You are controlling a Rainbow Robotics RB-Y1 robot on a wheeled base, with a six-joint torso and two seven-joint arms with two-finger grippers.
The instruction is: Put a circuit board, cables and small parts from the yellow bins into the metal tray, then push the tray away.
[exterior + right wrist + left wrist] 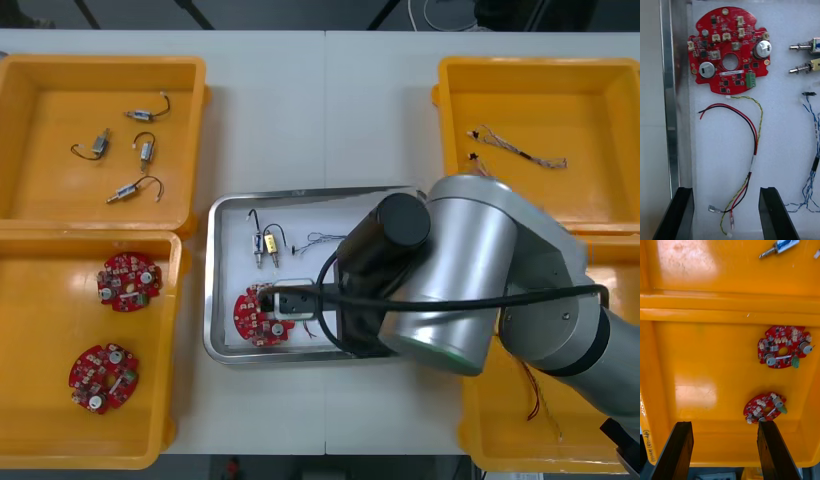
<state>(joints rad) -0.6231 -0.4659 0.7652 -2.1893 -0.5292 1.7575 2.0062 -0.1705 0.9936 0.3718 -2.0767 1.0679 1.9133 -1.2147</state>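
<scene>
At the table's left, the left gripper (724, 425) is hovering over the near left yellow bin (30, 350). Its fingers are standing wide apart and holding nothing. Two spare boards (128, 281) are lying flat in that bin, clear of its walls. The far left yellow bin (100, 70) is holding four loose metal parts (140, 150), with bare floor around each.

In the middle, the metal tray (215, 280), white inside, is sitting between the bins. A circuit board (728, 50) is lying flat in its near left corner, close to the left rim. The red and yellow cable (752, 150) is lying on the liner, its long axis running from the board toward the right gripper (726, 191). Its terminal ends are resting below the fingers, which are spread wide and gripping nothing. Two small metal parts (805, 58) and a blue and white cable (814, 150) are lying beside it, with bare liner between.

The right arm (480, 270) is reaching in from the right, bent low over the tray. The far right yellow bin (540, 90) is holding two thin cables (520, 150).
</scene>
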